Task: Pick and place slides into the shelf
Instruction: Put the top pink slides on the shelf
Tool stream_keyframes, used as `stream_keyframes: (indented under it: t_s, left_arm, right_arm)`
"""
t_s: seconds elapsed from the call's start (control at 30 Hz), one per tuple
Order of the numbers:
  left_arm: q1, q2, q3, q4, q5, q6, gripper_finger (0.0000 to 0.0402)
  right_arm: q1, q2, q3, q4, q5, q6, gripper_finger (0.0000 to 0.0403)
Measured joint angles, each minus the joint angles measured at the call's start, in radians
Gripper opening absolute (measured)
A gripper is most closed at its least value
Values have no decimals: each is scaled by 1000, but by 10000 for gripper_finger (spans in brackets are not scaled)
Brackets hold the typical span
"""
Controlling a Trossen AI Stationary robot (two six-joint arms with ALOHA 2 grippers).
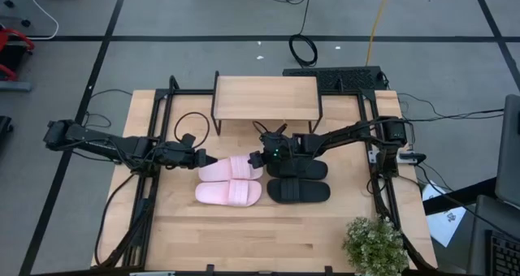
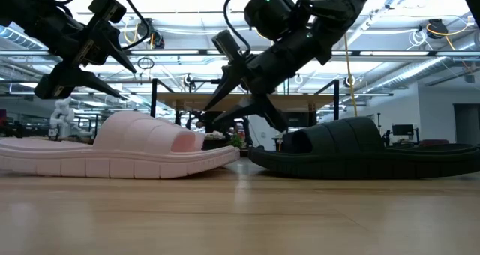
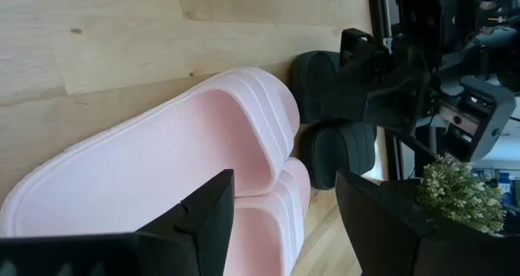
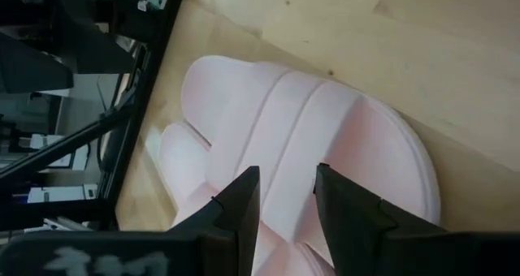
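The two pale pink slides lie side by side in the middle of the table, the far one (image 1: 231,169) and the near one (image 1: 228,193). The two black slides (image 1: 299,180) lie to their right. All rest on their soles. The shelf (image 1: 266,97) stands at the table's far edge with nothing on top. My left gripper (image 1: 207,159) is open just above the far pink slide's heel end (image 3: 146,170). My right gripper (image 1: 256,158) is open above that slide's strap (image 4: 325,138) at its toe end. In the low view both grippers (image 2: 124,82) (image 2: 244,116) hang above the slides.
A potted plant (image 1: 375,245) stands at the table's near right corner. A black textured slab lies behind the shelf's right end. My left arm's black cable arches above the table left of the shelf. Bare tabletop (image 1: 268,235) stretches along the near edge.
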Motion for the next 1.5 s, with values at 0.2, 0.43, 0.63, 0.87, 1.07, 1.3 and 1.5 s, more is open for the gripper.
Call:
stream_keyframes:
  t_s: [0.2,0.43,0.63,0.87,1.07,1.3,1.5]
  left_arm:
    - [0,0,0,1,-12,0,209]
    - [1,0,0,3,-24,0,209]
    - [1,0,0,32,-25,10,209]
    - [2,0,0,29,-27,13,209]
    - [3,0,0,31,-30,13,209]
    - [3,0,0,31,-32,13,209]
    - [3,0,0,31,-33,13,209]
  right_arm:
    - [-1,0,46,-5,-2,-27,109]
    - [-8,76,159,-127,-36,-84,109]
    - [-8,92,171,-149,-67,-83,109]
    - [-8,89,171,-231,-60,-87,109]
    - [-11,89,171,-236,-58,-91,109]
    - [-29,89,171,-242,-57,-102,109]
    - [-41,89,171,-242,-56,-106,109]
